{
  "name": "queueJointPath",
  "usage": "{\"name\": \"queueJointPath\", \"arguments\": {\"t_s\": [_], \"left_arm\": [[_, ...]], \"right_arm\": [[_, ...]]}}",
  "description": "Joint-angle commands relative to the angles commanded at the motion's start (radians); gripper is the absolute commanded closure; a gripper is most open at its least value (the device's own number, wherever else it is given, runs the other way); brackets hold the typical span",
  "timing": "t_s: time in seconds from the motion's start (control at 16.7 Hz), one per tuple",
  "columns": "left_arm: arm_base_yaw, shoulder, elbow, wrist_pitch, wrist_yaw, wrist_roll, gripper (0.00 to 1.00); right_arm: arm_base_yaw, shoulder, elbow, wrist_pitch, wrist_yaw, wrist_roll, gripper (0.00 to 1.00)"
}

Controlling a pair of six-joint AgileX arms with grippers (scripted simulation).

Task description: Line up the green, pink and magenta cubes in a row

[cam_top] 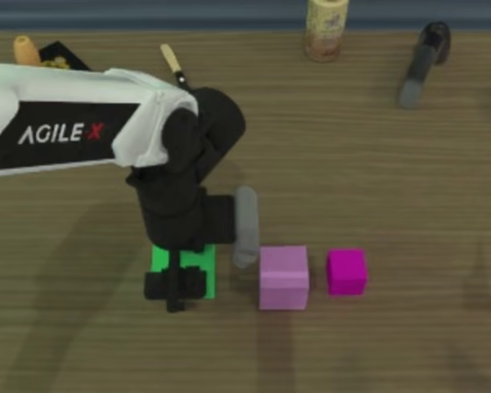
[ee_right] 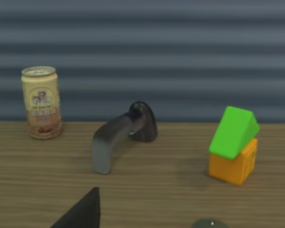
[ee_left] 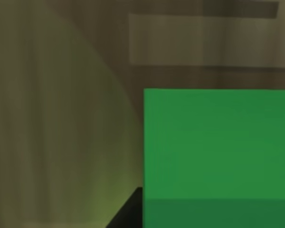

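The left gripper (cam_top: 175, 285) sits directly over the green cube (cam_top: 198, 264), hiding most of it; whether its fingers are parted or closed on the cube cannot be told. The pink cube (cam_top: 283, 277) stands just right of the green cube, and the magenta cube (cam_top: 346, 271) just beyond that, all on the wooden table (cam_top: 409, 188). The right arm is out of sight from above.
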State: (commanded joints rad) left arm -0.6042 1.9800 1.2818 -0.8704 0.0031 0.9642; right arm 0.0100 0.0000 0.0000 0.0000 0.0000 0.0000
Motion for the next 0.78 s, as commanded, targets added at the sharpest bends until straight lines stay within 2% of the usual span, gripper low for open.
{"name": "queueJointPath", "arguments": {"t_s": [0.54, 0.78], "left_arm": [[0.000, 0.000, 0.000, 0.000, 0.000, 0.000, 0.02], [0.000, 0.000, 0.000, 0.000, 0.000, 0.000, 0.00]], "right_arm": [[0.000, 0.000, 0.000, 0.000, 0.000, 0.000, 0.00], [0.000, 0.000, 0.000, 0.000, 0.000, 0.000, 0.00]]}}
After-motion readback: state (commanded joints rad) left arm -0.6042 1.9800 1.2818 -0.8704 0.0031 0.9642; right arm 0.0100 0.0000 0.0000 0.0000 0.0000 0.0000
